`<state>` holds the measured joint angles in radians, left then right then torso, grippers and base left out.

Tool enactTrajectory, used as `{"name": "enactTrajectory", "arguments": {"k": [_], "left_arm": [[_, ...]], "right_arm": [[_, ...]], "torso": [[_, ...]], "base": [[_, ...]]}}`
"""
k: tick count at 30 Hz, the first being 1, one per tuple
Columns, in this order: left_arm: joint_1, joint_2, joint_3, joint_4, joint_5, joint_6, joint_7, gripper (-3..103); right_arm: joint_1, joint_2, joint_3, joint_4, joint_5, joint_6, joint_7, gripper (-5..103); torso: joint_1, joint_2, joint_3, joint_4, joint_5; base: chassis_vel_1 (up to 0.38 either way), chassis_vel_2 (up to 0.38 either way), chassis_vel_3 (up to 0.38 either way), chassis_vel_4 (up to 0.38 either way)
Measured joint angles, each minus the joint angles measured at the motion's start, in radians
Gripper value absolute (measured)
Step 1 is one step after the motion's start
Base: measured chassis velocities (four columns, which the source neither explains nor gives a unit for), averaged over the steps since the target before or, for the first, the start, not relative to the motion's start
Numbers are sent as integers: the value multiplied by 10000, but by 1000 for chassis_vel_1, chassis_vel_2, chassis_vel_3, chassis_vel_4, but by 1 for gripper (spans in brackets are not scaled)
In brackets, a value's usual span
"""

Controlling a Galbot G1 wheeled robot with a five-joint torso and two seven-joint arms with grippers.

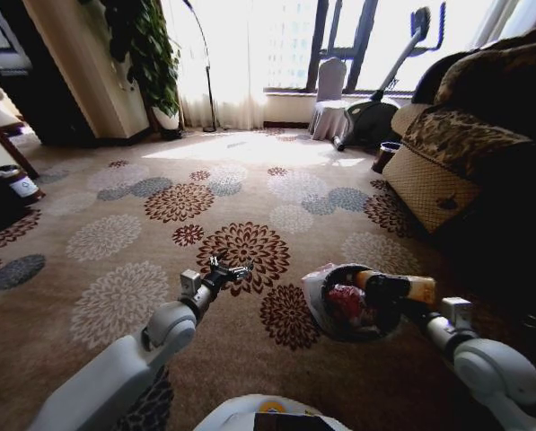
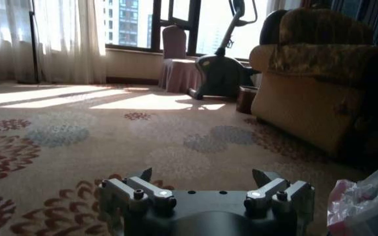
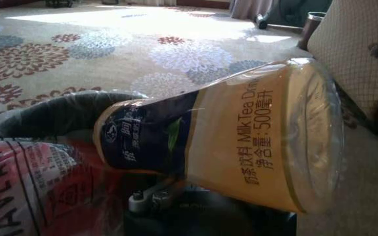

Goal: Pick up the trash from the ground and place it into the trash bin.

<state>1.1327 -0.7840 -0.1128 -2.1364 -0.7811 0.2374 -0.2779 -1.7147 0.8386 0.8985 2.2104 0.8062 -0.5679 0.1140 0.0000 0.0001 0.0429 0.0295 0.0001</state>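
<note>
Seen from the head camera, two grey arms reach forward over a flower-patterned carpet [image 1: 115, 233]. The left gripper [image 1: 224, 269] hovers above a dark red flower, fingers spread and empty. On the right, one milk tea bottle [image 1: 398, 287] lies on its side across the rim of one round dark trash bin [image 1: 326, 316], its long axis running left to right. One red-and-white plastic bag [image 1: 347, 301] sits inside the bin. The right gripper [image 1: 411, 310] is beside the bottle; it is shut and does not grip the bottle.

Left wrist camera: the two fingers [image 2: 146, 183] stand apart, holding nothing.

Right wrist camera: the bottle [image 3: 241, 132] lies tilted just above the gripper, its wide end toward an armchair [image 3: 360, 54], the red-and-white bag [image 3: 38, 182] beside it.
</note>
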Motion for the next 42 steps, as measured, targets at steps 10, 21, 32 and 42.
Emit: {"name": "enactTrajectory", "arguments": {"k": [10,21,32,42], "left_arm": [[113,-49,21,-4,121,4,14,100],[313,-8,-152,59,266,1,73,100],[1184,-72,-919,364,843,-204,638,100],[1468,-159,-1315,580,1034,-313,1070,100]], "right_arm": [[-316,86,360,-40,-145,79,-271,1],[-422,393,420,-43,-402,227,-505,1],[-1111,1099,1163,-108,-853,659,-1219,1],[-1494,1258,1601,-192,-1032,838,-1730,1]], "torso": [[0,1,0,-2,3],[1,0,1,1,6],[1,1,0,-3,3],[0,0,0,3,-2]], "base": [[105,-348,-108,319],[103,-311,-112,318],[100,-295,-99,293],[83,-196,-77,199]]}}
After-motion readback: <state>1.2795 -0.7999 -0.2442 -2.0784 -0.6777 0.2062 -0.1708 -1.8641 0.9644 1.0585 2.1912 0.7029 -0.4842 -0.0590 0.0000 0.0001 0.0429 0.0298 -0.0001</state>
